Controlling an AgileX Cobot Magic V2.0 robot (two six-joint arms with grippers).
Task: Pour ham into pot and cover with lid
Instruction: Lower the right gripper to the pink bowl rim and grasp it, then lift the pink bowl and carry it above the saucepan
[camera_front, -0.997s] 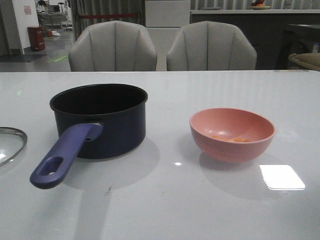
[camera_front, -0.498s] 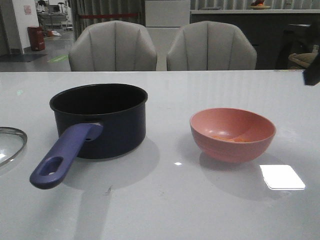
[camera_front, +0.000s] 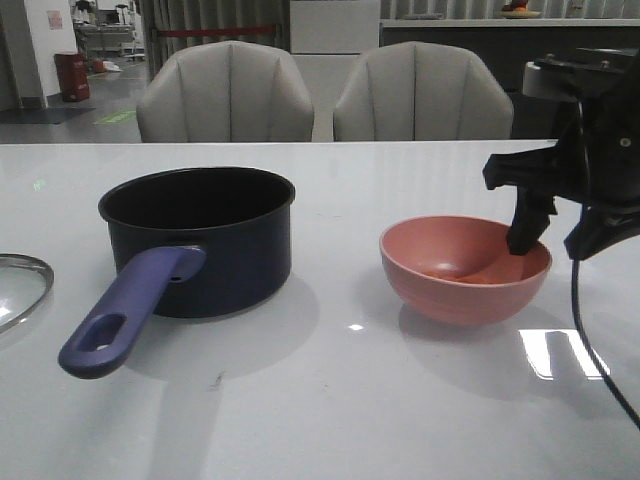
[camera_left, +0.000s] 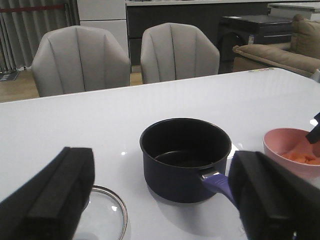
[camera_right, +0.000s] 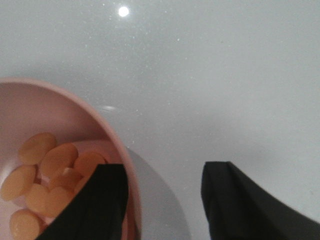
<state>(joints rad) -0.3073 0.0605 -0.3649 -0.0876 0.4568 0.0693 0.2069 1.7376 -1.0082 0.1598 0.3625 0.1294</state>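
Note:
The dark navy pot (camera_front: 215, 255) stands left of centre with its purple-blue handle (camera_front: 130, 312) pointing toward me; its inside looks empty. The glass lid (camera_front: 22, 288) lies flat at the left edge, partly cut off. The ham (camera_front: 462, 276) lies in the pink bowl (camera_front: 450, 295). My right gripper (camera_front: 556, 240) is open and straddles the bowl's right rim. In the right wrist view (camera_right: 160, 200) one finger is inside over the ham (camera_right: 50, 172) and the other is outside. My left gripper (camera_left: 160, 205) is open and empty, back from the pot (camera_left: 185, 160) and lid (camera_left: 112, 212).
Two grey chairs (camera_front: 225, 95) stand behind the table's far edge. The pink bowl also shows at the edge of the left wrist view (camera_left: 287, 145). A black cable (camera_front: 590, 340) hangs from my right arm to the table at the right.
My right arm has come in from the right and dropped to the bowl's right rim, one finger inside it. The pot, lid and bowl have not moved.

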